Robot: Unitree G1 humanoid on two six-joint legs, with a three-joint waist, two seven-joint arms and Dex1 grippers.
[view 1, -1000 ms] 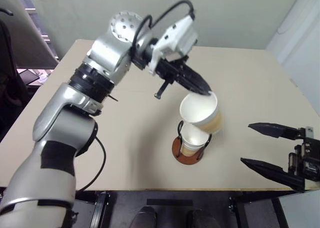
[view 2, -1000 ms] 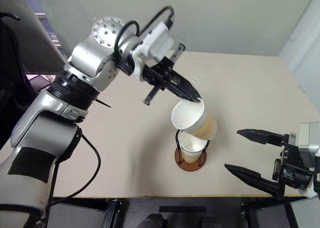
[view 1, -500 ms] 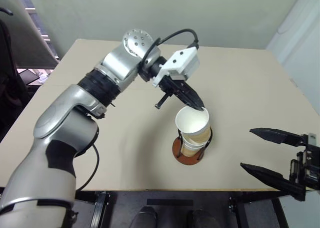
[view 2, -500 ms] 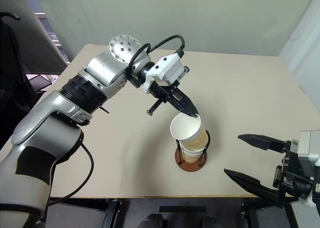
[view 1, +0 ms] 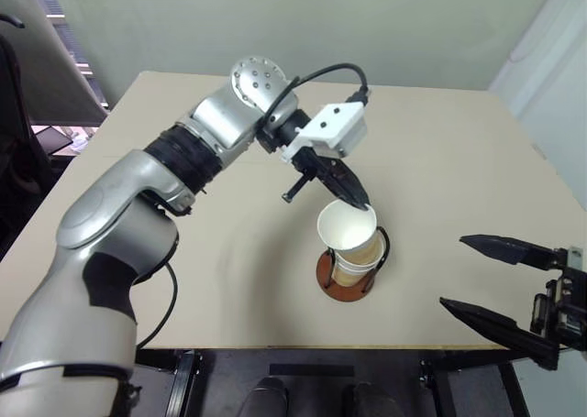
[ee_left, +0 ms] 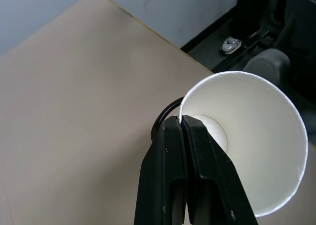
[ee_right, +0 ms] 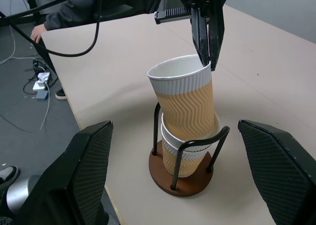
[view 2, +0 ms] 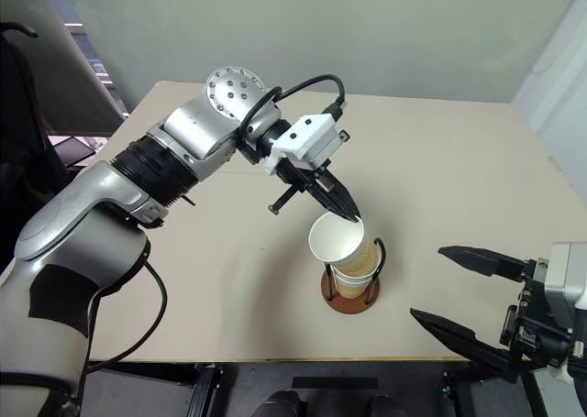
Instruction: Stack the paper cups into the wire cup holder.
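Observation:
The wire cup holder (ee_right: 185,187) stands near the table's front edge, its reddish-brown base (view 1: 326,283) under two black wire loops. Two nested paper cups sit inside it. A third paper cup (view 1: 349,231), ribbed tan with a white rim, rests partly nested in those and leans slightly. My left gripper (view 1: 363,203) is shut on the far rim of this top cup (ee_left: 247,151), one finger inside and one outside. My right gripper (view 1: 452,270) hangs open to the right of the holder, level with it, with nothing between its fingers.
The tan table (view 1: 449,151) stretches bare behind and beside the holder. In the right wrist view a person's sleeve and hand (ee_right: 54,20) rest at the table's edge, and cables with a power strip (ee_right: 42,79) lie on the floor.
My left gripper came down with the cup, which went from tilted above the holder to nearly upright and nested in the cup below. The right arm kept still.

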